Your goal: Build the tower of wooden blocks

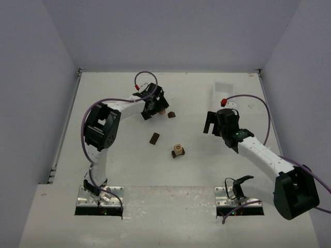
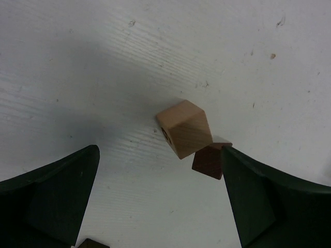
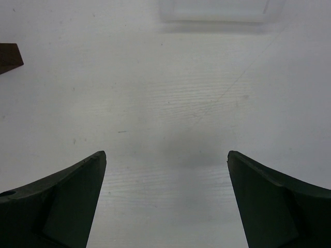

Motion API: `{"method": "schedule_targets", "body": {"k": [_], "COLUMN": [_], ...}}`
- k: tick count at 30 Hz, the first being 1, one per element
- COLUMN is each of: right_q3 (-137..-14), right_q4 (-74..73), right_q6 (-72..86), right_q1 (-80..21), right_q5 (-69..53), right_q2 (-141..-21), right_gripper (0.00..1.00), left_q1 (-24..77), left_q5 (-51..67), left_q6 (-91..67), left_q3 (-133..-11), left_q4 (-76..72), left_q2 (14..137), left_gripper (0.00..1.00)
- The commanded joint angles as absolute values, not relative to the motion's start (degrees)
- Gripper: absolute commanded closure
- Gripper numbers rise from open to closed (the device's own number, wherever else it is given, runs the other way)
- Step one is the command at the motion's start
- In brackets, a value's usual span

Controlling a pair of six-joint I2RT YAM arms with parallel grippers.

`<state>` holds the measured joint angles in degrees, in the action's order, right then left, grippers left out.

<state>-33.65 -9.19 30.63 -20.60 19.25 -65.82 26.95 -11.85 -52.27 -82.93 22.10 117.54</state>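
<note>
Wooden blocks are spread over the white table (image 1: 129, 170) in the overhead view. A small stack (image 1: 178, 151), a tan piece set on a dark brown one, is found near the middle of the table. At about 10 o'clock from it a lone dark brown block (image 1: 154, 138) is laid, apart from the stack. Further off, at 11 to 12 o'clock, a tan cube (image 1: 162, 110) and a second dark brown block (image 1: 171, 114) are placed just beside each other, right at the left tool (image 1: 154, 108).

In the left wrist view the left tool (image 2: 159, 151) is spread wide and nothing is gripped. The tan cube (image 2: 184, 128) is seen ahead of the fingertips, nearer the right-hand finger (image 2: 269, 201). The second dark brown block (image 2: 208, 161) sits at the cube's 5 o'clock, partly hidden by that finger. Whether the two blocks touch cannot be told.

The right tool (image 1: 211, 124) is held at 2 o'clock from the small stack, well apart from every block. In its own wrist view the right tool (image 3: 165, 154) is likewise wide open above the table, with nothing held. A dark brown piece (image 3: 9, 57) is cut off at the 10 o'clock edge, and a white tray (image 3: 222, 10) is shown at 12 o'clock.
</note>
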Motion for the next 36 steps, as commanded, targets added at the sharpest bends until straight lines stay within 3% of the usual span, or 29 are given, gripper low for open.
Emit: {"method": "schedule_targets", "body": {"k": [1,9,16,28,36], "right_q3": [-33.76,-33.37,-33.04,-32.52,-32.25], "right_q4": [-7.13,-7.09,-6.77,-6.44,-6.42], "right_q6": [31.63,31.9,31.99,32.08,32.17], "right_q1": [-20.3,-20.3,-20.3,-20.3,-20.3], "right_q5": [22.61,23.89,25.05,25.64,25.58], "right_q2": [-66.74,-67.79,-68.29,-68.82,-68.29], "right_gripper": [0.01,0.01,0.01,0.01,0.01], "left_q1": [27.74,29.28,30.86,31.9,32.09], "left_q5": [-15.59,-21.04,-24.62,-27.84,-28.14], "left_q6": [-56.05,-57.23,-57.66,-58.1,-57.64], "left_q3": [-86.79,-92.51,-97.13,-98.33,-98.52], "left_q4": [23.17,28.66,32.79,34.83,35.08], "left_q2": [117.88,121.83,124.89,125.42,125.41], "left_gripper": [0.0,0.04,0.15,0.47,0.51]}}
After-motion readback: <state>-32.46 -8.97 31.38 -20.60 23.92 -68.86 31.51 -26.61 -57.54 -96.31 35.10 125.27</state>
